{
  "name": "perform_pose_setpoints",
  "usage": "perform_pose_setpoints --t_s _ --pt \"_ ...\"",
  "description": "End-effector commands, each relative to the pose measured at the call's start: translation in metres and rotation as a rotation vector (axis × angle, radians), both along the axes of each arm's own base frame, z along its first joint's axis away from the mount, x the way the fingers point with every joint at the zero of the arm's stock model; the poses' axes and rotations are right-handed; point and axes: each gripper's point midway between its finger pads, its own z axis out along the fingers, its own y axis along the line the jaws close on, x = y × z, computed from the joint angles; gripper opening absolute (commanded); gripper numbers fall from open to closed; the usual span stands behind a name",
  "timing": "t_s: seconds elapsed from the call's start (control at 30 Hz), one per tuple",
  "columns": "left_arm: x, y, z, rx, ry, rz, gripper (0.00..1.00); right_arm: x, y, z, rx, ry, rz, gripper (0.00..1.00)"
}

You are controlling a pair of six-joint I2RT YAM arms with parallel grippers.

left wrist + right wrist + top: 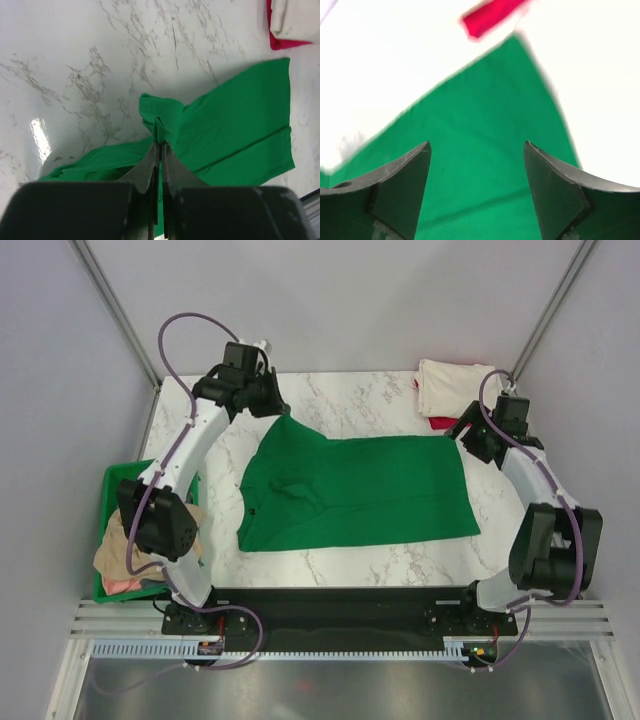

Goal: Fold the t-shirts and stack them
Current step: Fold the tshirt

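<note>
The bright green t-shirt (360,490) lies spread across the middle of the marble table (370,395). My left gripper (275,405) is shut on the shirt's far left corner, pinching a fold of green cloth (161,125) between its fingers and lifting it. My right gripper (470,437) is open and empty, just above the shirt's far right corner (520,55). A folded cream-white t-shirt (450,388) lies on a folded red t-shirt (440,423) at the far right corner. A tan t-shirt (125,550) sits bunched in the bin at the left.
A rigid green plastic bin (112,485) stands off the table's left edge, holding the tan shirt and some pink-orange cloth (122,585). Grey walls with metal posts surround the table. The arm bases sit on a black rail (340,600) at the near edge.
</note>
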Motion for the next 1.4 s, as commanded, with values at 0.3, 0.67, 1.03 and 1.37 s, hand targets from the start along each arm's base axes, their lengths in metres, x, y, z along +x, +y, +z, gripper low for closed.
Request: perform_pose_setpoints --t_s 0.3,0.67,1.03,1.37 --pt "-0.064 -0.014 -0.037 0.140 0.094 -0.125 0.05 0.105 -0.064 -0.057 -0.230 0.094 -0.139 0.69" --pt "-0.067 -0.013 -0.043 0.143 0.112 -0.122 0.04 0.137 -0.049 -0.106 -0.191 0.116 -0.084 0.63" --pt "-0.064 -0.006 -0.045 0.164 0.114 -0.090 0.04 0.129 -0.038 -0.126 -0.186 0.142 -0.069 0.10" --pt "-0.078 0.009 -0.020 0.216 0.037 -0.008 0.02 0.125 -0.039 -0.070 -0.227 0.052 -0.077 0.00"
